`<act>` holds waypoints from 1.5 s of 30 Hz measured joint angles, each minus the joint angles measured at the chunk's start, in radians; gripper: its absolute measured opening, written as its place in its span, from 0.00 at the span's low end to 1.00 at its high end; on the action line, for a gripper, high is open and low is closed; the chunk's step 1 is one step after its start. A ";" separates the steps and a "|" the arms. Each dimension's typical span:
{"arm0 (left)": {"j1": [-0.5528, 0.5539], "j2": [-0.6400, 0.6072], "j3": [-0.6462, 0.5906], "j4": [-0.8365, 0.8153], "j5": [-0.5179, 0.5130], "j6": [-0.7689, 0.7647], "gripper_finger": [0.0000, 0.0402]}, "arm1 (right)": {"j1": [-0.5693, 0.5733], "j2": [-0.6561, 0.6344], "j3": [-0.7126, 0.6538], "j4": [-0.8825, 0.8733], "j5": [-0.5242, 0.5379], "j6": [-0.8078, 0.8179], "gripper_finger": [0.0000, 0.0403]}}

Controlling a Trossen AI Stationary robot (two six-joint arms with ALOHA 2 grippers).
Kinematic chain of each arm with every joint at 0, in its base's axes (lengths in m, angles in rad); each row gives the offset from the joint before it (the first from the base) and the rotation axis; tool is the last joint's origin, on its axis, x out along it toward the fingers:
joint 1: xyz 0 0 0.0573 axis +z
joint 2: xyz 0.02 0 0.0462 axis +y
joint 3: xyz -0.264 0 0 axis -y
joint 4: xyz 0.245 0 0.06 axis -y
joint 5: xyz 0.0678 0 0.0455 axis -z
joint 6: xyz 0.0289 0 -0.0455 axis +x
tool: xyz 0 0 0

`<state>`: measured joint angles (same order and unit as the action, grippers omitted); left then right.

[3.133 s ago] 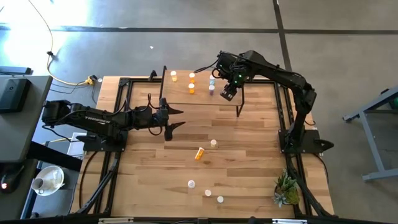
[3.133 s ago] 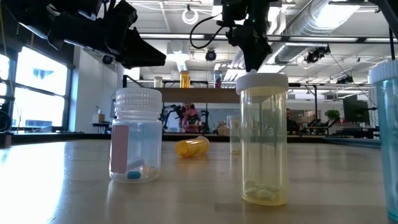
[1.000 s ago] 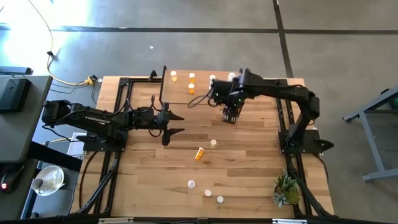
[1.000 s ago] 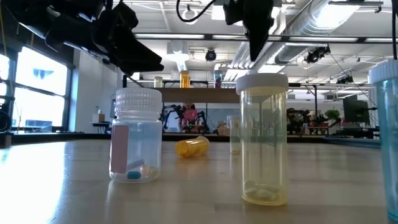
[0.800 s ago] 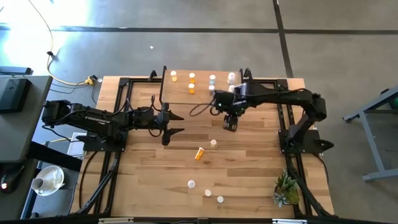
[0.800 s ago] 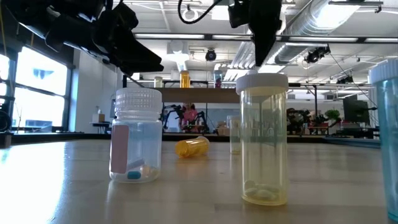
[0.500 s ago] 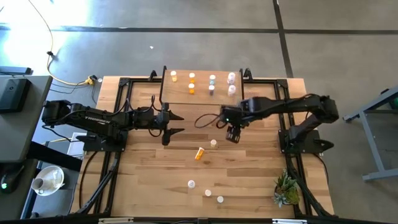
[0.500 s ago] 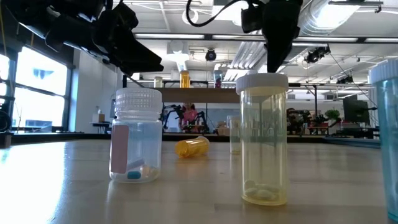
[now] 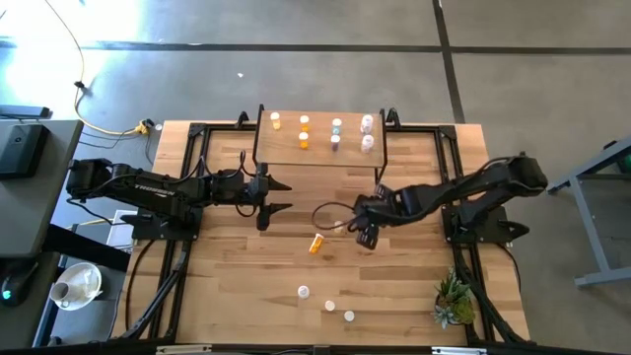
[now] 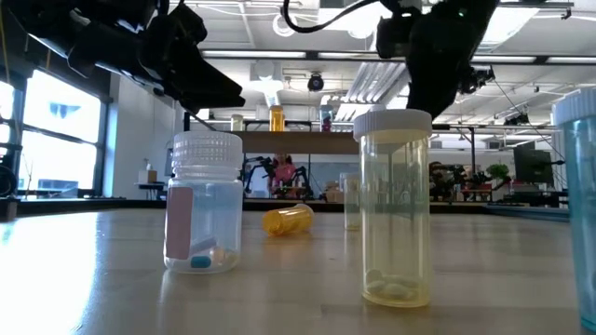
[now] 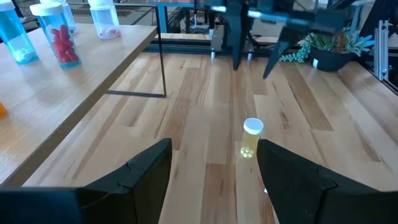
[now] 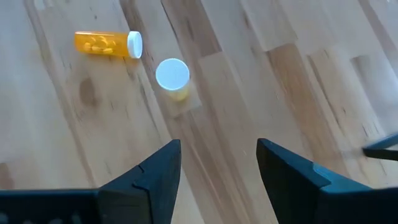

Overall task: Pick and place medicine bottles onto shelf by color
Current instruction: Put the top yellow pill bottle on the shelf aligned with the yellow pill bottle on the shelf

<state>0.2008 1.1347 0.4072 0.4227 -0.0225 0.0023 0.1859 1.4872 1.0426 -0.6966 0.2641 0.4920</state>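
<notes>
The shelf (image 9: 317,155) stands at the table's far edge with several medicine bottles on it, orange (image 9: 304,141), blue (image 9: 336,126) and pink (image 9: 368,141). On the tabletop an orange bottle (image 12: 102,43) lies on its side. A yellowish white-capped bottle (image 12: 172,76) stands upright on its base beside it. My right gripper (image 9: 366,236) hovers open above the table, just to the right of these two and touching neither. My left gripper (image 9: 274,196) waits open at mid-left, facing the yellowish bottle (image 11: 250,137). Three more bottles (image 9: 329,307) stand near the front edge.
A small potted plant (image 9: 454,301) sits at the near right corner. Black frame rails (image 9: 197,187) run along the table's left and right sides. In the low view a clear bottle (image 10: 203,205) and a tall yellowish one (image 10: 396,209) stand close to the camera.
My right gripper has swung away from the shelf toward the table's near edge and has come down, tipping steeper and rolling, and stays open. It now hangs beside the upright yellowish bottle. The bottles have not moved.
</notes>
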 joint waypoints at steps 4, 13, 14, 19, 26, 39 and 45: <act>0.000 0.000 0.000 0.000 0.000 0.001 0.57 | 0.036 0.000 -0.088 0.142 0.036 0.001 0.50; 0.000 0.000 0.000 0.000 -0.028 0.001 0.57 | 0.058 0.002 -0.338 0.541 0.036 0.056 0.50; 0.000 0.000 0.000 0.000 -0.034 0.001 0.57 | 0.058 0.001 -0.365 0.596 0.042 0.063 0.50; 0.000 0.000 0.000 0.001 -0.046 0.001 0.57 | 0.058 0.002 -0.498 0.858 0.113 0.084 0.50; 0.000 0.000 0.000 0.001 -0.043 0.001 0.57 | 0.057 0.004 -0.596 1.053 0.146 0.093 0.50; 0.000 0.000 0.000 0.013 -0.043 0.001 0.57 | 0.106 0.199 -0.598 1.330 0.218 0.005 0.50; 0.002 0.000 0.000 0.071 -0.045 0.045 0.57 | 0.116 0.291 -0.598 1.453 0.276 -0.019 0.50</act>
<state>0.2028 1.1347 0.4072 0.4940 -0.0677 0.0476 0.3016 1.7784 0.4450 0.7563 0.5401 0.4730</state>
